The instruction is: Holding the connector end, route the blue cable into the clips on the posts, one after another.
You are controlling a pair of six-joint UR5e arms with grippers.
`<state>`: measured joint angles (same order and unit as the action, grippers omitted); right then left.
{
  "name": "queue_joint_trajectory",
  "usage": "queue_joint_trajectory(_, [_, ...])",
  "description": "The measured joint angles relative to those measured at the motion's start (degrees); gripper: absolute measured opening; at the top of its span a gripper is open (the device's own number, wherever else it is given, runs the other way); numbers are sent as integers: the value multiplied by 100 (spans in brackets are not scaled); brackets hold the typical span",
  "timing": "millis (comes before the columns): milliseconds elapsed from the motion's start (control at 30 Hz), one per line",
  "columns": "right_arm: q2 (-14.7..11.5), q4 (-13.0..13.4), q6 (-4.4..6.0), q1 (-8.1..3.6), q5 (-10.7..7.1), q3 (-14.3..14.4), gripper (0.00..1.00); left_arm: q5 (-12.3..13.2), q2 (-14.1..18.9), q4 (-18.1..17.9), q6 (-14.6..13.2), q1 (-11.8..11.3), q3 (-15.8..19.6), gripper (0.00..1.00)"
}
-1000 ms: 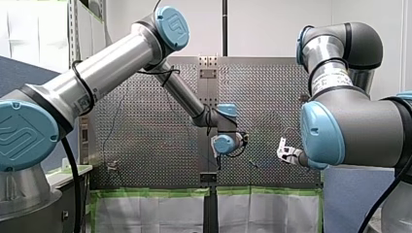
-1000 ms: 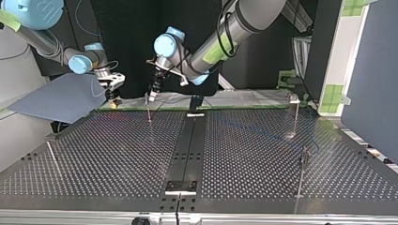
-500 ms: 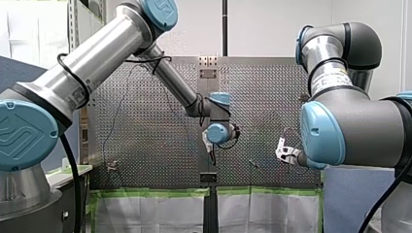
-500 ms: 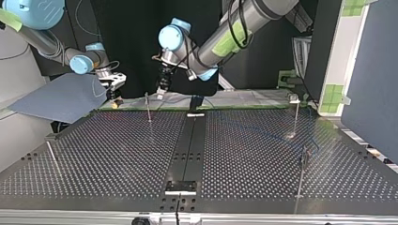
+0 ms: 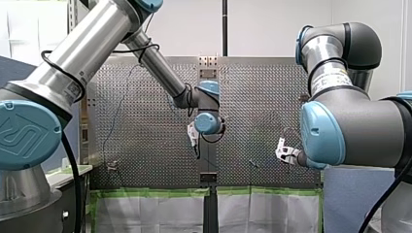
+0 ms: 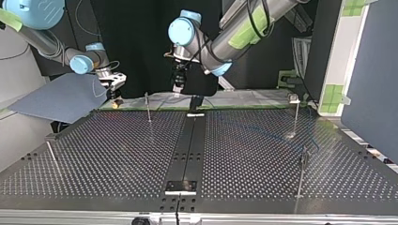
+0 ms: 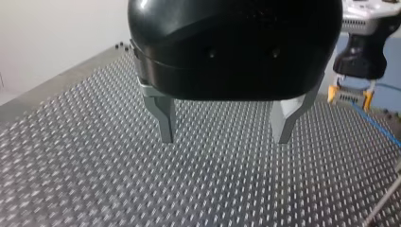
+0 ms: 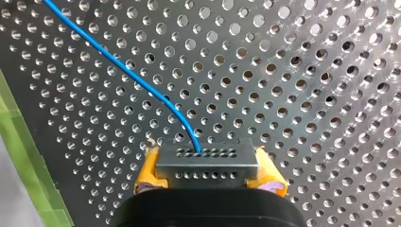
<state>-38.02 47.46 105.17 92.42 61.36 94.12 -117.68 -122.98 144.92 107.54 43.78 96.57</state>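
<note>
— Jaws: my right gripper (image 8: 208, 166) pinches the connector (image 8: 208, 158) between yellow pads (image 8: 147, 171); my left gripper (image 7: 224, 136) gapes wide, empty.
— And the blue cable (image 8: 137, 78)?
— Runs ahead off the connector, slanting across the perforated table (image 8: 307, 71). Nearest post (image 6: 148, 108) stands between both grippers, top view; clips too small to read, cable's far end cut off.

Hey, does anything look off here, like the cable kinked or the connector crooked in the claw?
Nothing stands out. The connector sits square in my right claw, between its yellow pads, and the blue cable leaves it in a smooth curve, no kinks. My left claw is open and empty above the perforated table.
</note>
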Motion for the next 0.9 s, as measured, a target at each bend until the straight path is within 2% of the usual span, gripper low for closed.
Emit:
queue_joint_trajectory(133, [0, -6, 0, 5, 0, 0, 0, -73, 239, -43, 78, -62, 239, 100])
queue_joint_trajectory(300, [0, -2, 0, 14, 4, 0, 0, -36, 543, -301, 227, -130, 542, 100])
queue_joint_trajectory(633, [-37, -67, -19, -40, 90, -17, 0, -9, 1053, -501, 233, -158, 1053, 100])
queue_joint_trajectory(900, [-367, -332, -21, -96, 361, -27, 0, -5, 1431, -554, 200, -158, 1432, 100])
